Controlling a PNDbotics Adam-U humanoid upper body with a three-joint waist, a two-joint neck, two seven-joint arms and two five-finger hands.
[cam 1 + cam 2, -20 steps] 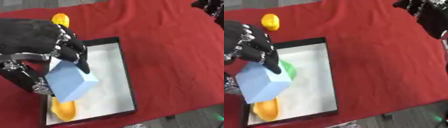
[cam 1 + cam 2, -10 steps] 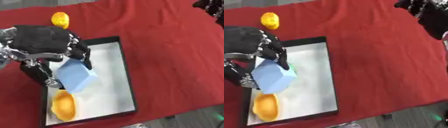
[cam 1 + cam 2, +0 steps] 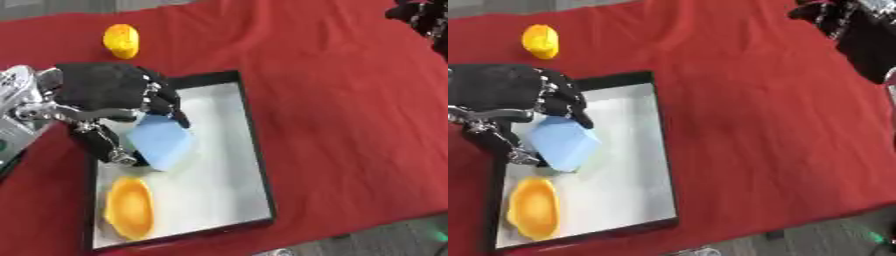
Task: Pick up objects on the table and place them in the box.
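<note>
My left hand (image 3: 105, 92) hovers over the left half of the black-rimmed box (image 3: 258, 165), its fingers and thumb curled round a light blue block (image 3: 162, 142). The block hangs tilted, low over the box's white floor. An orange oval object (image 3: 129, 207) lies in the box's near left corner. On the red cloth beyond the box's far left corner lies a yellow-orange object (image 3: 121, 40). My right hand (image 3: 846, 25) shows at the upper right corner, far from the box.
The red cloth (image 3: 350, 125) covers the table to the right of the box. The table's near edge runs along the bottom right, with grey floor (image 3: 394, 240) beyond it.
My left hand has gone down toward the box with the blue block, which now sits farther back over the white floor. The right hand has not moved.
</note>
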